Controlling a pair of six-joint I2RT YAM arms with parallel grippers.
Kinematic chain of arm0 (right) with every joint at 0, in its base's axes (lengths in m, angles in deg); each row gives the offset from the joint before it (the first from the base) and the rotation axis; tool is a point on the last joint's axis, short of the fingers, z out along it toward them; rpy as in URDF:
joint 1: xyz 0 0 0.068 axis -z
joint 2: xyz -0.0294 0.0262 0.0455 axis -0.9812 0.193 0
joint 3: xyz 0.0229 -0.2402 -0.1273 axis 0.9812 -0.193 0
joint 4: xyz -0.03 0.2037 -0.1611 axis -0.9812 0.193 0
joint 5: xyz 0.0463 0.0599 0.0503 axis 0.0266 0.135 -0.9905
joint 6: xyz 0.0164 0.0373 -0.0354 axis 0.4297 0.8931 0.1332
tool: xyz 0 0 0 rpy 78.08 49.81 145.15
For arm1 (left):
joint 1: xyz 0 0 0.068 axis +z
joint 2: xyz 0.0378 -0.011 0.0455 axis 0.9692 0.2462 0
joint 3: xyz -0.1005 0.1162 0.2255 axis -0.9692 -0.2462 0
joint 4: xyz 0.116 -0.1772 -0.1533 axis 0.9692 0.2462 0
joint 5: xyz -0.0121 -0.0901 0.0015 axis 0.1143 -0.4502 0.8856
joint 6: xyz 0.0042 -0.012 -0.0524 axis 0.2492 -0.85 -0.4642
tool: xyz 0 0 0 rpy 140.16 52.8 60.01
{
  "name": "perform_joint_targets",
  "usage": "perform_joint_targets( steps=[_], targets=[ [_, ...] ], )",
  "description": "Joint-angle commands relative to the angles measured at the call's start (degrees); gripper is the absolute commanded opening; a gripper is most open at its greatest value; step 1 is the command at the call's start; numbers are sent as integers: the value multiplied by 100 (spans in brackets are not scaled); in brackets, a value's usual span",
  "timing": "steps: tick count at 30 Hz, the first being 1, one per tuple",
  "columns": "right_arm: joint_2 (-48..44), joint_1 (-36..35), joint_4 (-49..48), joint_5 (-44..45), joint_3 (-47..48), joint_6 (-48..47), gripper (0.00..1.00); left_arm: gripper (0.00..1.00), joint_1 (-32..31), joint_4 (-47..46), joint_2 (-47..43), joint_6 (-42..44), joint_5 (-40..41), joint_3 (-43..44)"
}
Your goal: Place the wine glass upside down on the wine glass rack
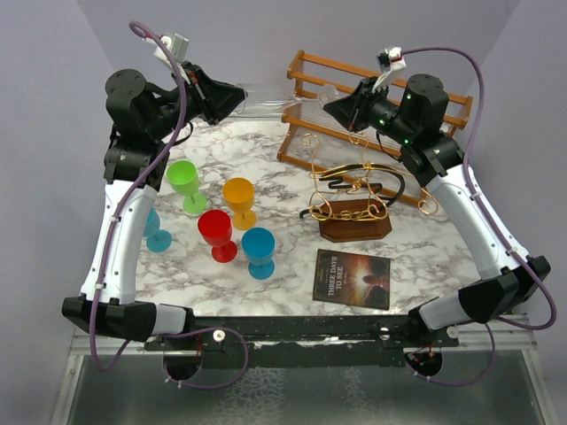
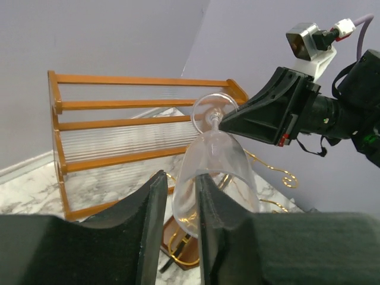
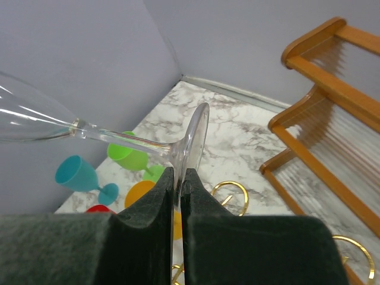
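Observation:
A clear wine glass (image 1: 285, 97) hangs level in the air at the back, between my two grippers. My right gripper (image 1: 331, 104) is shut on the rim of its round foot (image 3: 193, 133); the stem (image 3: 119, 140) runs off to the left. My left gripper (image 1: 239, 97) is at the bowl's mouth (image 2: 215, 157). Its jaws stand apart, with the bowl's rim in the gap and the wall against the right finger (image 2: 209, 196). The wine glass rack (image 1: 351, 209), gold wire loops on a dark wooden base, stands on the table below. It also shows in the left wrist view (image 2: 183, 244).
A large orange-brown slatted shelf (image 1: 376, 88) stands at the back right, just behind the glass. Green (image 1: 184, 180), orange (image 1: 239, 197), red (image 1: 217, 232), blue (image 1: 259, 248) and teal (image 1: 158, 232) goblets stand at the left centre. A dark book (image 1: 353, 277) lies in front of the rack.

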Motion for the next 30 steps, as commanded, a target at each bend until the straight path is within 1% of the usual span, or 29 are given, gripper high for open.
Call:
perform_joint_targets(
  steps=[1,2,3,5,8,11,18,24,30],
  targets=[
    [-337,218,-100,595,-180,-737,1,39,33,-64,-317,262,123,23],
    [-413,234,-100,703,-220,-875,1,48,34,47,-337,387,203,48],
    [-478,248,-108,866,-277,-1009,1,53,33,184,-355,536,306,81],
    [-602,292,-103,1094,-342,-1271,1,60,33,455,-407,890,565,140],
    [-787,386,-92,1439,-411,-1729,1,66,34,806,-495,1389,981,181],
    [-1002,404,-112,1848,-483,-2376,1,71,34,1027,-580,1743,1307,75],
    [-1371,425,-239,3047,-520,-3897,1,78,34,1165,-748,2268,1716,-434],
    [-1463,467,-546,3928,-601,-5341,1,78,43,1220,-772,2528,1745,-641],
    [-1474,466,-788,4393,-954,-6718,1,78,43,1213,-750,2552,1632,-690]
  ],
)
